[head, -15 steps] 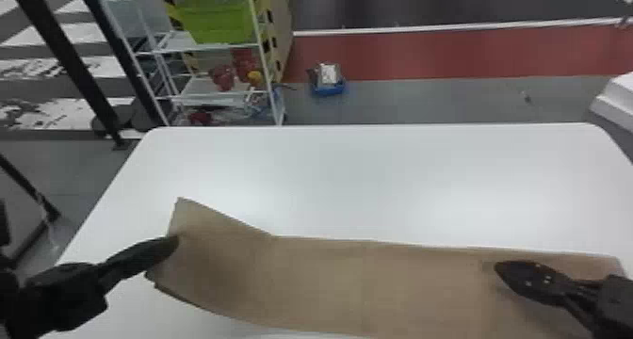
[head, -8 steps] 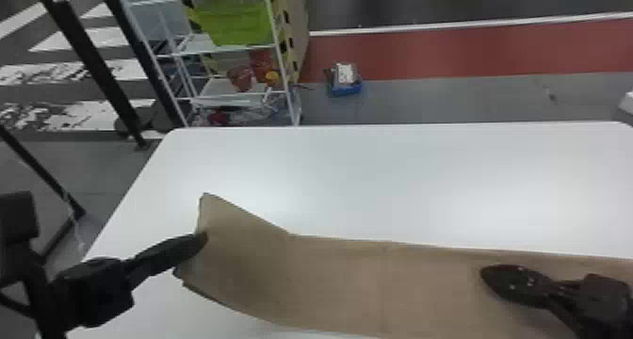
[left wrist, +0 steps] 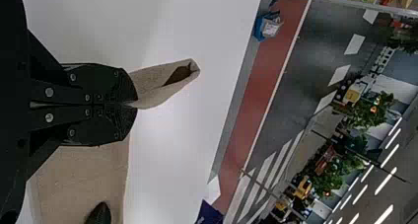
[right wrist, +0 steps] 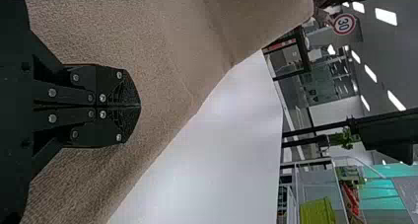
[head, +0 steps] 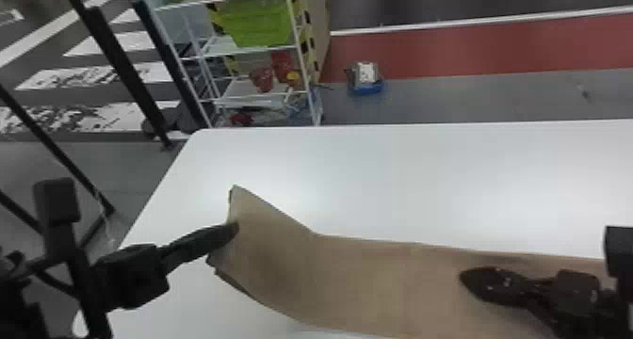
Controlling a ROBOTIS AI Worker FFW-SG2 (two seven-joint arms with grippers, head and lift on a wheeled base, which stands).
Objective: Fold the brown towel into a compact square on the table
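The brown towel [head: 358, 277] lies as a long strip across the white table, its left end raised off the surface. My left gripper [head: 233, 230] is shut on that raised end; in the left wrist view the left gripper [left wrist: 135, 104] pinches the towel's edge [left wrist: 162, 81], whose layers part near the corner. Over the strip's right part is my right gripper [head: 464, 277], closed, its fingertips pointing left. In the right wrist view the right gripper [right wrist: 139, 105] has its fingers together above the towel [right wrist: 167, 46]; whether they touch it I cannot tell.
The white table [head: 377, 173] extends behind the towel, its rounded far-left corner visible. Beyond it stand a wire shelf [head: 301, 55] with a green bin [head: 256, 20] and a small blue box [head: 366, 86] on the floor. Black posts [head: 117, 65] rise at the left.
The head view has shifted, so table, shelf and towel appear farther right. The left gripper keeps its hold on the raised end, while the right one appears farther left along the strip.
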